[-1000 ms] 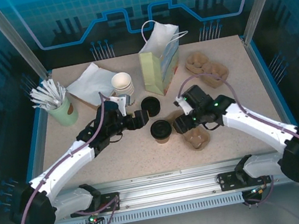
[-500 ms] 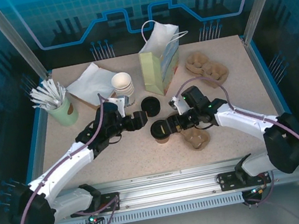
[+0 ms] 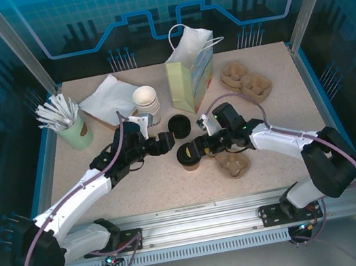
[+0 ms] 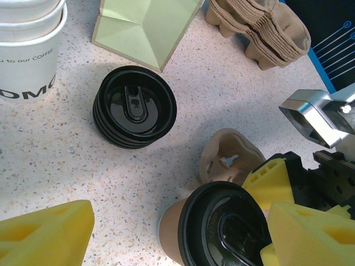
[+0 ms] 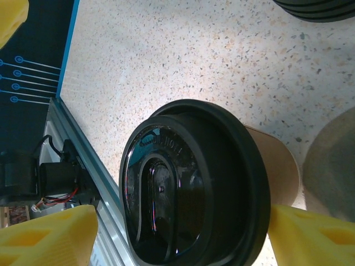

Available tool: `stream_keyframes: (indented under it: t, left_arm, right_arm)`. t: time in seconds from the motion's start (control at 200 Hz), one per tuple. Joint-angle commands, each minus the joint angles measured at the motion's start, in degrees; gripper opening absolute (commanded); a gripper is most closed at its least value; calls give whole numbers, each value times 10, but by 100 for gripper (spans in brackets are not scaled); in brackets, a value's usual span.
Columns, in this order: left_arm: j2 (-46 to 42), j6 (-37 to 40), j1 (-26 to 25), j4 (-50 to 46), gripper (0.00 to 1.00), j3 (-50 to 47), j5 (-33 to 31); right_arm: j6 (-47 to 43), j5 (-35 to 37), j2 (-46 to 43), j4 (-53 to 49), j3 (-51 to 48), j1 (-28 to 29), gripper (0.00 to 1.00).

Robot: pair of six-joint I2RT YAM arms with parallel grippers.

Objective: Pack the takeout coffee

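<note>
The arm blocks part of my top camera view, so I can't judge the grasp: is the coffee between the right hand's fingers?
Observer: Yes. On the right wrist camera the takeout coffee sits between the fingers of the open right hand. One finger is at the lid's rim, and the other stands clear.
Operator: And the loose lids by the paper bag: one or several?
Observer: Several. The left wrist camera shows them stacked.
</note>
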Motion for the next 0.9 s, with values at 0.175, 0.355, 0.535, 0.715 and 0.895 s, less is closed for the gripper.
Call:
stream_keyframes:
  t: [0.175, 0.355, 0.535, 0.715, 0.895]
  left_arm:
    - [-17, 8, 8, -19, 83, -18, -52]
    - [-23, 2, 19, -30, 84, -25, -88]
    - [-34, -1, 19, -25, 84, -29, -72]
    - [-39, 0, 20, -19, 84, -26, -58]
    - [-37, 0, 19, -11, 84, -23, -42]
  right_arm:
    - [34, -12, 35, 59, 4, 43, 80]
    - [33, -9, 52, 52, 32, 66, 80]
    - [-22, 27, 8, -37, 43, 36, 81]
    - [-71, 60, -58, -125, 19, -37, 82]
    - [-87, 144, -114, -193, -13, -127, 82]
